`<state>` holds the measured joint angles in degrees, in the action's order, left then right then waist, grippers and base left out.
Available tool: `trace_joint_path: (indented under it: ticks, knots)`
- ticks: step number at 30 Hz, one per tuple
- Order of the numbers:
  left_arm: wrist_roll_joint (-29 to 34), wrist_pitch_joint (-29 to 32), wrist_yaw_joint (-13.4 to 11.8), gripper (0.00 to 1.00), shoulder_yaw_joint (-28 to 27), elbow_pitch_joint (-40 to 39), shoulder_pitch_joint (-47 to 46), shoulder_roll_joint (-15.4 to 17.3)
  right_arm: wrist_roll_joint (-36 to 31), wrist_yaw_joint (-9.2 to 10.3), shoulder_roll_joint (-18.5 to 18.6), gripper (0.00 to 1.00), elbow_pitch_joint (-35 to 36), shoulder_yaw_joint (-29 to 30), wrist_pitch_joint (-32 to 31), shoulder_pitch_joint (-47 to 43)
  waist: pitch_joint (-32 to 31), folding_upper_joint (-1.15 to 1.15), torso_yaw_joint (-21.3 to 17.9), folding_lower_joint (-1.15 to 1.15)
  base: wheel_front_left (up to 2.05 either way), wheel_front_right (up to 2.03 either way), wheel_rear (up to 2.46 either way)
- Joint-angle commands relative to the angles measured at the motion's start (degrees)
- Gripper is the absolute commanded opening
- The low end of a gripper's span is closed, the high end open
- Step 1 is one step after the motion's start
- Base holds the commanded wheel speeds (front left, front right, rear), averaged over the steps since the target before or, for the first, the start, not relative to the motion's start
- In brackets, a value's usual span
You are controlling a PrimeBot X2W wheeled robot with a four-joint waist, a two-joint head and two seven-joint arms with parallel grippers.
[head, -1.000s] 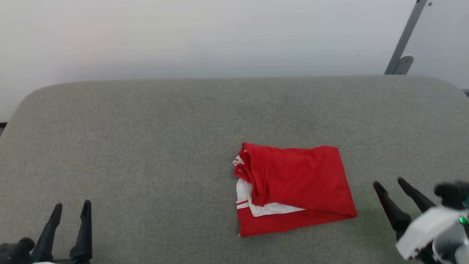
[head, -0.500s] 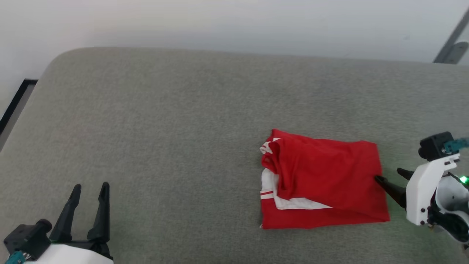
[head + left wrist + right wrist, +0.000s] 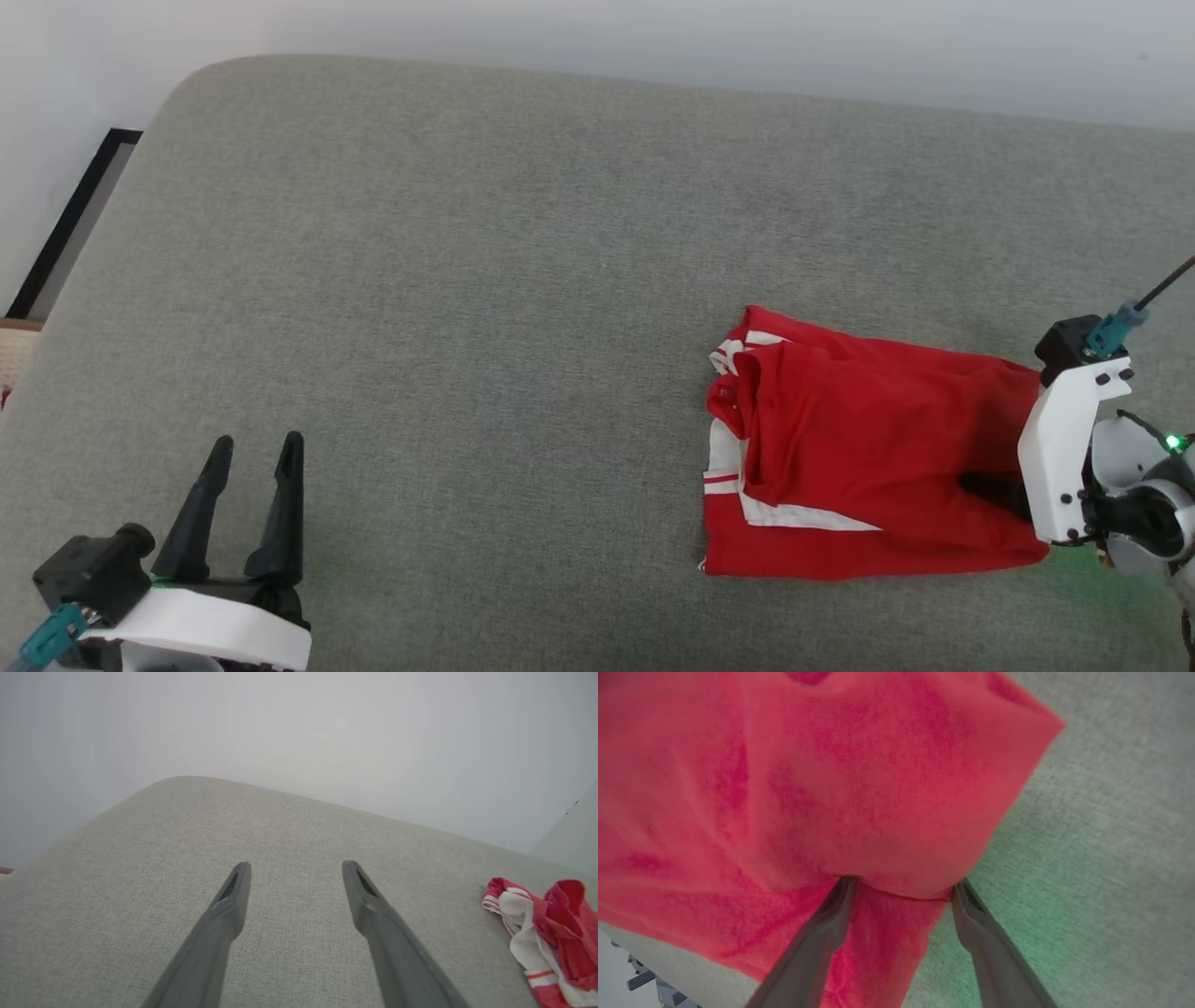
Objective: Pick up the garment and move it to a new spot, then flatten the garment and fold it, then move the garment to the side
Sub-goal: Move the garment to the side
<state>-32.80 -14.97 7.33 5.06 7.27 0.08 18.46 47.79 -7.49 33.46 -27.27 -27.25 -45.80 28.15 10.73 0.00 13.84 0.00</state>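
Entry: status of the shirt job, as I see it from the remote station

- Right pincer [image 3: 903, 882]: fingers spread wide, not clamped. The red soft-fabric sports shirt with white sleeve panels and striped trim [image 3: 868, 448] lies directly ahead of its tips. One edge of the bundle bulges into the gap between the two fingers, and cloth seems to touch both inner faces. No grip made yet.
- Left pincer [image 3: 259, 441]: fingers equally wide, holding nothing, over the bare grey fabric-covered desk with rounded corners [image 3: 467, 280]. The shirt sits well apart from it, off to its right and a little ahead. White sleeve and trim face this pincer.
- Shirt shape: a compact, roughly rectangular stack of several layers, with the sleeve panel peeking out on the side away from the right pincer. No lettering shows.

Progress, my reading: the bundle looks folded and fairly flat, so I judge relocation, flattening and folding to be done. What remains is the last move to the side: close the right pincer on the edge, then shift the stack. I cannot rule out that this is the opening pick-up instead
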Motion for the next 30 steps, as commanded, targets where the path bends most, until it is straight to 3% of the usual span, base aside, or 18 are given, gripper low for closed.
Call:
trace_joint_path:
  ticks: [1,2,4,14,30]
  knots:
    - [-0.70,-0.26,0.19,1.00,0.21,0.28,-0.81,0.11,0.35,0.01,-2.10,1.00,-1.68,-1.78,-1.56,-1.47,0.18,0.00,0.32,0.00,0.00,0.00,0.00]
    - [-0.94,-0.26,0.19,1.00,0.47,0.36,-1.16,0.08,0.63,0.00,-2.45,1.00,-2.08,-2.37,-2.49,-1.61,0.25,0.00,0.50,0.00,0.00,0.00,0.00]
    - [-1.04,-0.26,0.19,1.00,0.73,0.57,-1.56,0.09,1.28,0.00,-2.93,0.00,-2.74,-2.99,-3.63,-1.41,0.33,0.00,0.68,0.00,0.00,0.00,0.00]
    - [-2.04,-0.26,0.19,1.00,0.78,0.72,-4.48,0.22,0.02,0.09,0.45,0.00,1.51,0.30,-2.05,2.97,1.49,0.00,-1.04,0.00,0.00,0.00,0.00]
    - [-0.20,-0.26,0.19,1.00,6.90,0.03,-15.68,1.91,-9.29,0.07,5.68,0.00,7.98,7.09,2.23,8.42,5.08,0.00,-10.81,0.00,0.00,0.00,0.00]
